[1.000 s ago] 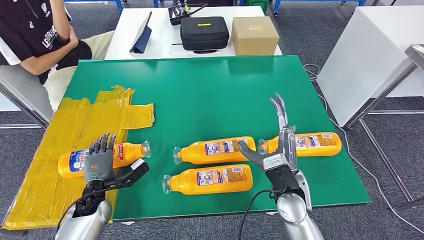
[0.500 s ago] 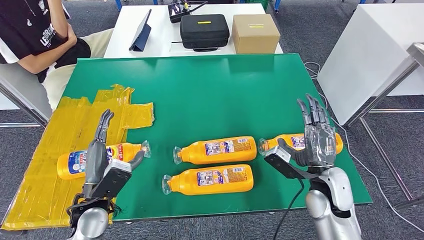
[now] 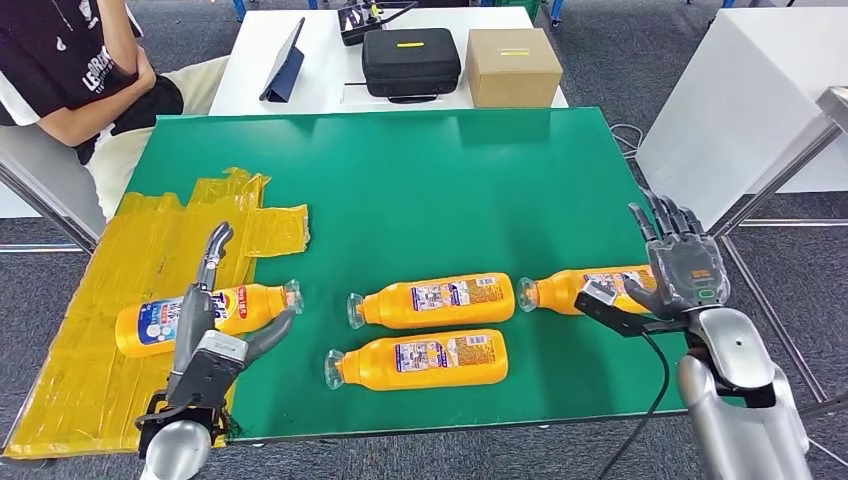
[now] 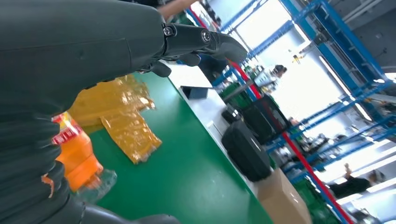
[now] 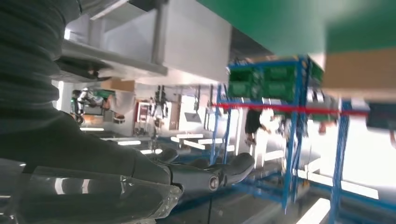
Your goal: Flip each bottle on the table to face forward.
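Bottles, four, lie on their sides across the lower frame, leftmost (image 3: 205, 312) to rightmost (image 3: 590, 287); likely light, rigid, smooth plastic, prone to rolling; grasp mid-body; left hand (image 3: 205, 325) and right hand (image 3: 680, 270) spread, empty.

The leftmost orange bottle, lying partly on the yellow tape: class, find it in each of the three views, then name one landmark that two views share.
Head view: leftmost orange bottle lies on its side at the table's left, beside the left hand.
Left wrist view: its neck end shows next to the grey hand cover.
Right wrist view: not in it.
Shared landmark: the crinkled yellow tape on the green table.
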Controlling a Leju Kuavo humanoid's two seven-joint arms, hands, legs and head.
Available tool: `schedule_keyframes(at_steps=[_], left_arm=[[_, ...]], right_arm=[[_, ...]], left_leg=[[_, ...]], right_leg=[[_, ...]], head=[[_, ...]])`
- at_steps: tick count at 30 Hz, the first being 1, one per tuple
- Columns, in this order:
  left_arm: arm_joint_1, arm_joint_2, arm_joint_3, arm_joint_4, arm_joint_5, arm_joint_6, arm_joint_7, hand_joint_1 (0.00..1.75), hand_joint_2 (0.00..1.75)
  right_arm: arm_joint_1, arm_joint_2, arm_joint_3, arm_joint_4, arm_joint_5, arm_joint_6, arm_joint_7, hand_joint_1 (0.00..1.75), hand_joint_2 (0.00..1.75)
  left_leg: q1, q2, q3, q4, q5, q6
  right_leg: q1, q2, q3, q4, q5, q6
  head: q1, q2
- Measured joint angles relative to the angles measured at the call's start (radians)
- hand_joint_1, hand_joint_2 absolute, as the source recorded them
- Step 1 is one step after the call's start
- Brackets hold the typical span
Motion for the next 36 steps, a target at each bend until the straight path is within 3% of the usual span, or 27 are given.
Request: schedule_keyframes(at_steps=[3, 7, 13, 25, 36], left_arm=[[-0.009, 0.0, 0.001, 0.017, 0.066, -0.042, -0.025, 0.0, 1.75], [-0.026, 0.0, 0.009, 0.048, 0.1, -0.061, -0.034, 0.0, 1.75], [-0.054, 0.0, 0.024, 0.103, 0.122, -0.069, -0.036, 0.0, 1.75], [-0.088, 0.0, 0.043, 0.199, 0.139, -0.059, -0.049, 0.0, 1.75], [-0.101, 0.0, 0.044, 0.227, 0.138, -0.055, -0.05, 0.0, 1.75]], right_arm=[[-0.003, -0.053, 0.001, 0.051, -0.027, 0.086, -0.037, 0.0, 1.75], [-0.013, -0.11, 0.009, 0.116, -0.059, 0.134, -0.067, 0.0, 1.75], [-0.027, -0.148, 0.033, 0.19, -0.132, 0.184, -0.124, 0.0, 1.75], [-0.11, -0.145, 0.123, 0.358, -0.121, 0.158, -0.159, 0.0, 1.75], [-0.191, -0.12, 0.188, 0.494, -0.067, 0.093, -0.131, 0.0, 1.75]], left_leg=[[-0.001, 0.0, 0.0, 0.0, 0.0, 0.0], [-0.001, 0.0, 0.0, 0.0, 0.0, 0.0], [0.0, 0.001, 0.0, 0.0, 0.0, 0.0], [0.0, 0.001, 0.0, 0.0, 0.0, 0.0], [0.0, 0.001, 0.0, 0.0, 0.001, 0.0]], right_leg=[[0.0, 0.0, 0.0, 0.0, 0.0, 0.0], [0.0, 0.0, 0.0, 0.0, 0.0, 0.0], [0.0, 0.0, 0.0, 0.0, 0.0, 0.0], [0.0, 0.0, 0.0, 0.0, 0.0, 0.0], [0.0, 0.0, 0.0, 0.0, 0.0, 0.0]], head=[[0.0, 0.0], [0.0, 0.0], [0.0, 0.0], [0.0, 0.0], [0.0, 0.0]])
